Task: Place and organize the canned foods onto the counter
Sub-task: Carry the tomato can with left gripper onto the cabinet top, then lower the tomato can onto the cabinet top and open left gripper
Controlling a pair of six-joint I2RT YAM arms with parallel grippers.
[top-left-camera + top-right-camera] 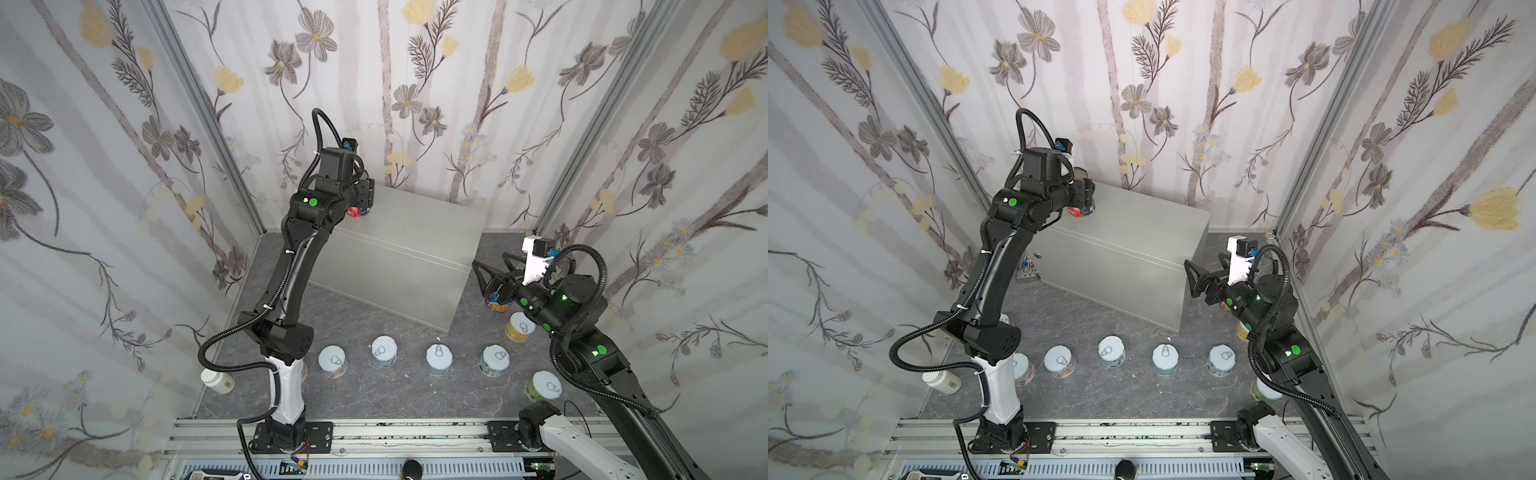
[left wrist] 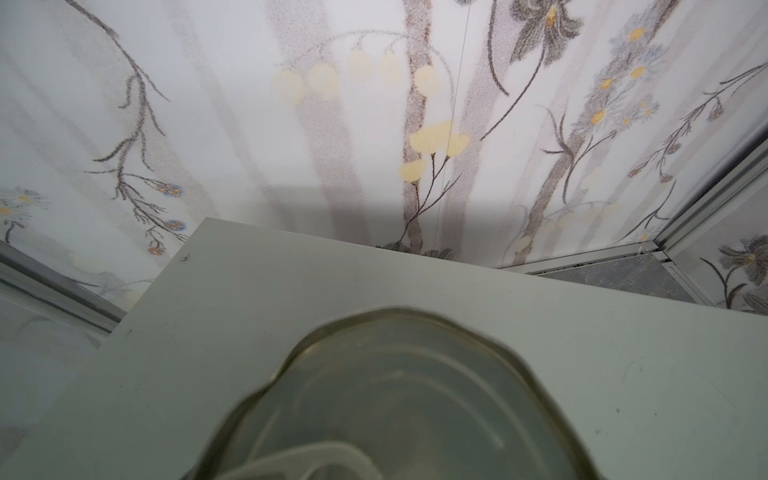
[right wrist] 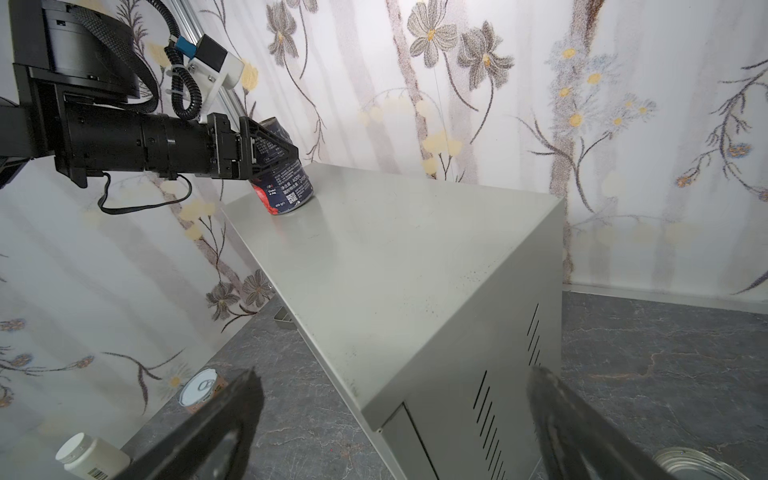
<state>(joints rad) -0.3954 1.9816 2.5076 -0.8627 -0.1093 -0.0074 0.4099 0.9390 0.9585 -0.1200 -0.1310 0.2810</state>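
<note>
- My left gripper (image 3: 282,145) is clamped on the tall navy-and-red can (image 3: 286,191), gripping its upper part from the side.
- That can is at the back left corner of the worktop (image 3: 395,270), a light-grey metal cabinet. Its base is at the surface, but I cannot tell whether it rests fully there.
- The left wrist view shows this can's steel top up close and blurred, with bare cabinet top beyond it.
- My right gripper (image 1: 489,261) has its fingers spread wide with nothing between them. It hovers low, just beside the cabinet's right end.
- The tall blue can (image 1: 496,305) stands on the dark marbled floor (image 1: 374,399), just under that gripper.
- Five short cans (image 1: 384,351) with pale pull-tab lids stand in a row on the floor in front of the cabinet.
- Two yellow-labelled cans (image 1: 542,386) stand further right, near my right arm.
- A white pill bottle (image 1: 218,380) stands upright at the floor's left edge.
</note>
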